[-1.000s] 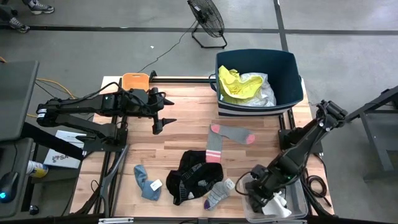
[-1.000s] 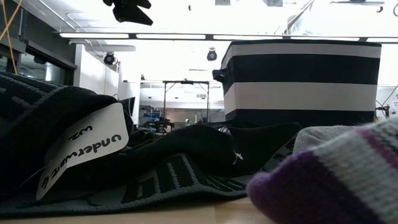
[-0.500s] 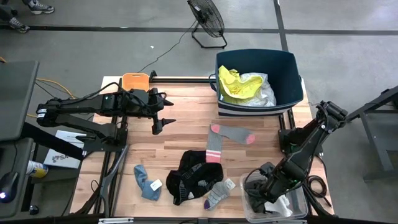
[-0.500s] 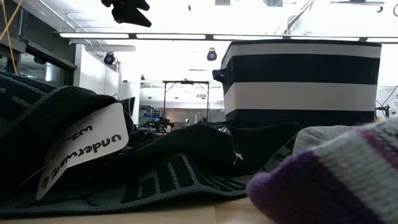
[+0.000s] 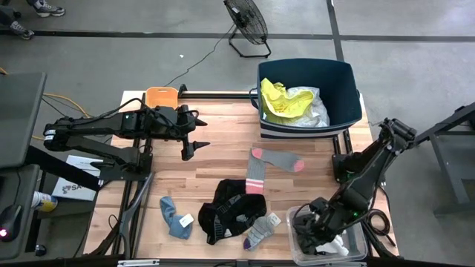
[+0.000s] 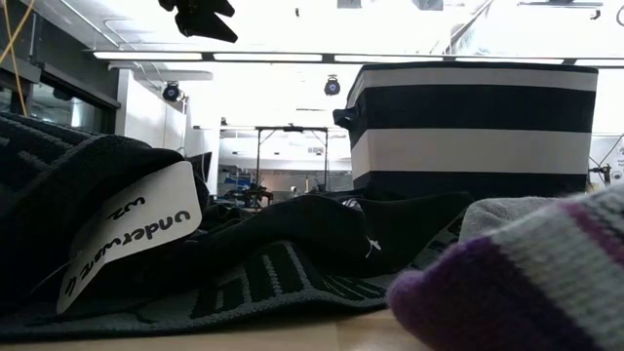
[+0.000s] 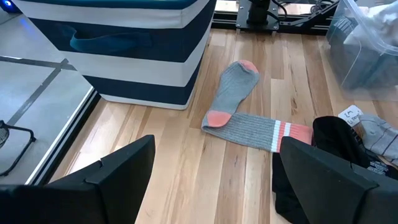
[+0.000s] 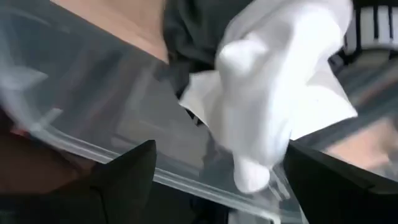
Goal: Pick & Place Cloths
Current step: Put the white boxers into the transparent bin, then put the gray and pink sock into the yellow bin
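Note:
My right gripper (image 5: pixel 312 231) hangs open over a clear plastic bin (image 5: pixel 358 248) at the table's near right corner. A white cloth (image 8: pixel 273 93) lies in the bin between its spread fingers, on top of a dark cloth (image 8: pixel 186 37). Out on the table lie a grey sock with pink ends (image 5: pixel 271 163), a black garment (image 5: pixel 228 209), a blue-grey sock (image 5: pixel 175 220) and a grey striped sock with a purple toe (image 5: pixel 260 231). Neon yellow and white cloths (image 5: pixel 291 104) fill the navy tub (image 5: pixel 349 81). My left gripper (image 5: pixel 194 143) waits open above the table's far left.
A small orange tray (image 5: pixel 161 96) sits at the far left corner. The navy-and-white striped tub (image 7: pixel 124 37) stands at the far right. Bare wood shows between the left gripper and the socks. A fan stands on the floor beyond the table.
My right hand has rolled a little about its own axis over the clear bin. Less of the white cloth shows beneath it in the high view.

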Robot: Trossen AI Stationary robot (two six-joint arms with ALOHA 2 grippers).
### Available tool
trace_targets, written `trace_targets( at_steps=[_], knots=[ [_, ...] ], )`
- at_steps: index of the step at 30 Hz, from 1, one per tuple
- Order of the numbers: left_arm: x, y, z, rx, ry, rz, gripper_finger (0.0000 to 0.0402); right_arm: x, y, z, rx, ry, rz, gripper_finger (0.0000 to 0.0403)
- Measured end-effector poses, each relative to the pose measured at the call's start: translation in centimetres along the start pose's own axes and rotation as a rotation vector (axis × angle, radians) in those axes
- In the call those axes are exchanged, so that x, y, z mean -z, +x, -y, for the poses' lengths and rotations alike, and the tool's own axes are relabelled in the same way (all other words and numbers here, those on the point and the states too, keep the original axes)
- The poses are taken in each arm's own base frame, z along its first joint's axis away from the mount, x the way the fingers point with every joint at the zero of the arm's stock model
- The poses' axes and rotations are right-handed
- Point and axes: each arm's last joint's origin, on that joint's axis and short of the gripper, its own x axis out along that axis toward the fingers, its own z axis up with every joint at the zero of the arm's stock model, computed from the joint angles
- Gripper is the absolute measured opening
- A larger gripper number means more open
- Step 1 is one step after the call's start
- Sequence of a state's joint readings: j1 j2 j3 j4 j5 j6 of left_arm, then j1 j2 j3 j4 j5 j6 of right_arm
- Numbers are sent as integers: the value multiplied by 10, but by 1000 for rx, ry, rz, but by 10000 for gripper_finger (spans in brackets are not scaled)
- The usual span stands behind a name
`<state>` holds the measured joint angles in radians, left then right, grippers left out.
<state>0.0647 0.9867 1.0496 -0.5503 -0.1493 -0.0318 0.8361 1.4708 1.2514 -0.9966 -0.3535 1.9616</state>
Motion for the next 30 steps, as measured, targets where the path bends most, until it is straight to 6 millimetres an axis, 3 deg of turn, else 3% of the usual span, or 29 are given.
trace_targets(
  at_steps=[9,16,25,30],
  knots=[
    [0,0,0,0,0,1,340,-3,-43,22,-200,-38,281,341],
    [0,0,0,0,0,1,340,-16,-66,31,-279,-180,599,341],
    [1,0,0,0,-3,-8,340,-57,-71,13,-89,-434,874,341],
    [1,0,0,-1,-3,-15,340,-91,-66,-1,24,-384,908,341]
  ],
)
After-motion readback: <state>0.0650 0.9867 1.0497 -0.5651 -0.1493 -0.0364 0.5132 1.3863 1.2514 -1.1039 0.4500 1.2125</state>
